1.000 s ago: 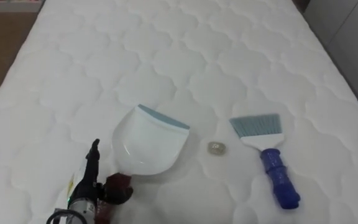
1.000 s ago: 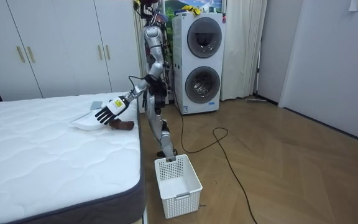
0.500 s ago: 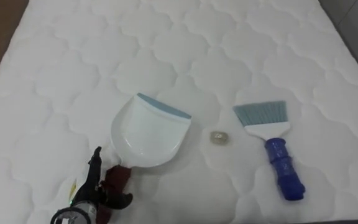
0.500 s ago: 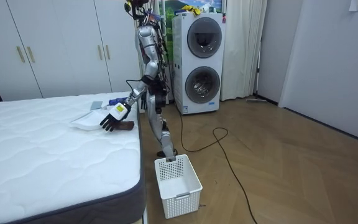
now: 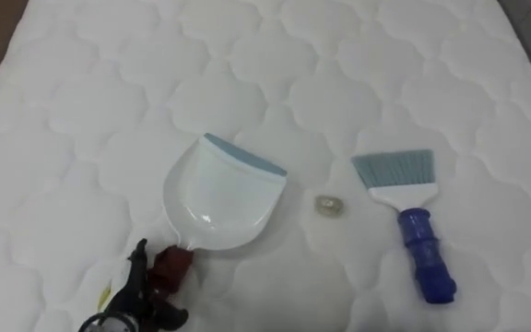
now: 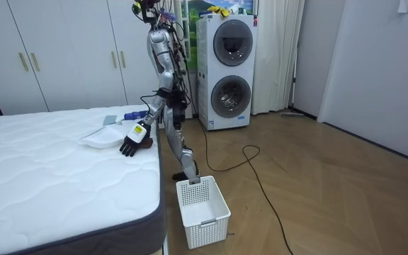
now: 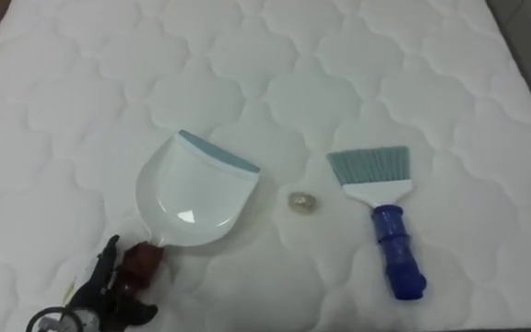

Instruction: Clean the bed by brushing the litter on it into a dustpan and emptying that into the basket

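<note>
Left eye view: left hand at dustpan handle, fingers loose, gripping nothing.
Scrap: just right of dustpan.
Grip: wrap handle fully, lip flat.

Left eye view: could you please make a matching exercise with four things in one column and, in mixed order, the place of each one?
Things
1. dustpan
2. brush
3. small scrap
4. left hand

Places
A. between the dustpan and the brush
B. at the lower left, by the dustpan's dark red handle
C. farthest to the right on the mattress
D. left of the scrap, its blue-grey lip pointing up the bed

Pairs: 1-D, 2-C, 3-A, 4-B
</note>
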